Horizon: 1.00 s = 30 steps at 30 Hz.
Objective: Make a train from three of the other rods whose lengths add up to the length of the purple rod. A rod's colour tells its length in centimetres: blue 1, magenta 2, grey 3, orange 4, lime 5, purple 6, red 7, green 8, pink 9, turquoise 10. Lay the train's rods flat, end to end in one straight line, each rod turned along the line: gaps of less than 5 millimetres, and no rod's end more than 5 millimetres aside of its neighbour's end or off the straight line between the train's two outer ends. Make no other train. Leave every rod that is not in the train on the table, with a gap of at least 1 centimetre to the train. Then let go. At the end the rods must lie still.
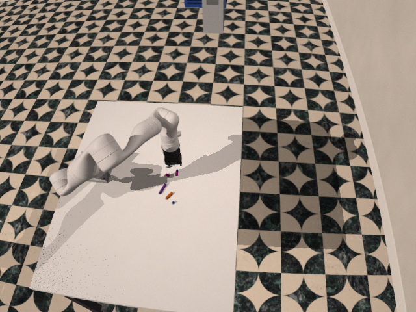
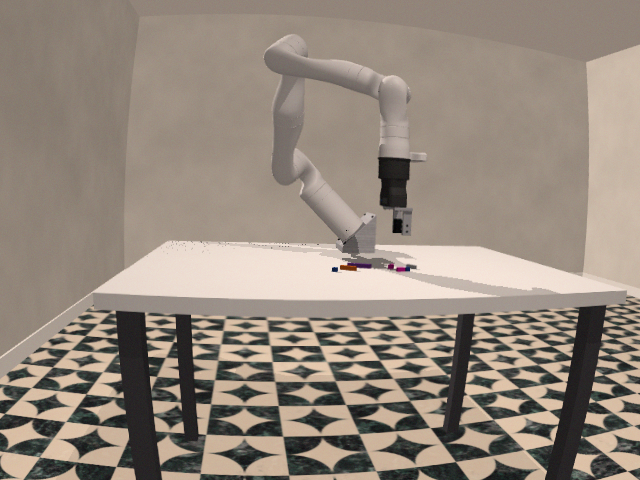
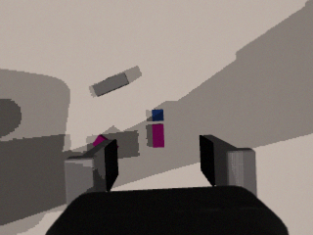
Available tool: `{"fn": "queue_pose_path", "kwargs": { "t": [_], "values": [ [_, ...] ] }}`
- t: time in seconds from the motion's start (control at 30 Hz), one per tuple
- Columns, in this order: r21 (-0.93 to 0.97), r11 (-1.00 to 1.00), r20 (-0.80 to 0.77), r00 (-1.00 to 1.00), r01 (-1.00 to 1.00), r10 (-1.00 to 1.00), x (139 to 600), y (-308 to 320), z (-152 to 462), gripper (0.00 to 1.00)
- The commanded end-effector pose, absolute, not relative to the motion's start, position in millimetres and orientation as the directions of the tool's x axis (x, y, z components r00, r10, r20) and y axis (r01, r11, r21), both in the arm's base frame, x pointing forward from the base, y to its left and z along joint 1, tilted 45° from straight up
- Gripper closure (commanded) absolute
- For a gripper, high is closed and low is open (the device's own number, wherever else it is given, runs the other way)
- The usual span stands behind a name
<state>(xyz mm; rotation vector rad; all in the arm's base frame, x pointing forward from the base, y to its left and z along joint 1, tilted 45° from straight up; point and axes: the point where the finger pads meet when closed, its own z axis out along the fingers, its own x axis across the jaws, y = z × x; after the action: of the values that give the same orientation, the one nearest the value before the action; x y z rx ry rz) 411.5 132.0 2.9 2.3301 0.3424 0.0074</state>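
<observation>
My gripper (image 1: 171, 165) (image 2: 402, 226) (image 3: 158, 155) is open and empty and hangs above the table (image 1: 134, 251) (image 2: 232, 281). Right below it a magenta rod (image 1: 176, 173) (image 2: 400, 269) (image 3: 157, 135) and a blue rod (image 3: 157, 115) (image 2: 407, 268) lie end to end in one line. A grey rod (image 3: 115, 81) (image 2: 412, 266) lies tilted a little beyond them. A second magenta rod (image 1: 167, 175) (image 2: 391, 266) (image 3: 100, 140) lies to the side, partly hidden by my finger in the wrist view. The purple rod (image 1: 162, 188) (image 2: 361, 265), an orange rod (image 1: 169, 195) (image 2: 347, 267) and a second blue rod (image 1: 173, 202) (image 2: 334, 269) lie farther off.
The arm's base (image 2: 359, 237) stands on the table close behind the rods. A grey pillar (image 1: 213, 16) stands on the floor far beyond the table. The table's right edge is well away from the rods.
</observation>
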Motion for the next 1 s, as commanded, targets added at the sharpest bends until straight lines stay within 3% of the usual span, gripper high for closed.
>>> {"fn": "queue_pose_path", "kwargs": {
  "t": [0.0,0.97],
  "values": [
    [0.697,-0.671,-0.101,0.961,0.253,0.258,411.8,136.1,4.0,0.0],
    [0.703,-0.696,-0.024,0.983,0.145,0.18,413.5,137.6,0.5,0.0]
  ]
}}
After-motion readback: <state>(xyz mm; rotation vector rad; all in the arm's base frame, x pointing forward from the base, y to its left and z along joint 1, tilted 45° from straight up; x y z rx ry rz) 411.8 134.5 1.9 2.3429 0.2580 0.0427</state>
